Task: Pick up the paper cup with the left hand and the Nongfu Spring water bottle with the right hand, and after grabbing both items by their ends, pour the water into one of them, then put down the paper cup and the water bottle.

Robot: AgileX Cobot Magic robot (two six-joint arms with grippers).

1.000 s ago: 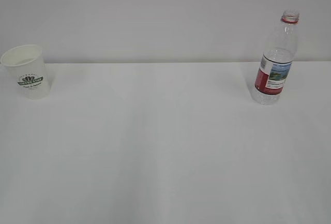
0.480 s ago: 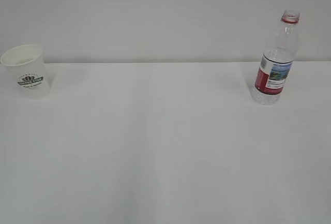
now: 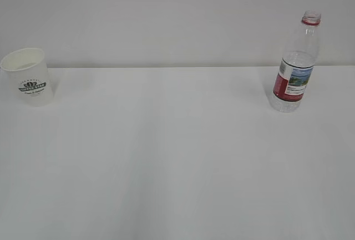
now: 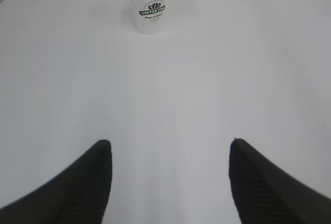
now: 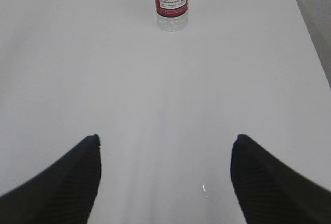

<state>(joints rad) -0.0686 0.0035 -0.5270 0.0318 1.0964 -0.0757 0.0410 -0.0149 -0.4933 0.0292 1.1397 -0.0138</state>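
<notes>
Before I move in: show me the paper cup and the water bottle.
paper cup (image 3: pixel 29 77), exterior view, on its side wall at the logo.
water bottle (image 3: pixel 294 82), exterior view, on its red-and-white label.

I see the paper cup (image 3: pixel 28 77) shifted very slightly, its logo a little higher than a second ago and looking darker, less green
</notes>
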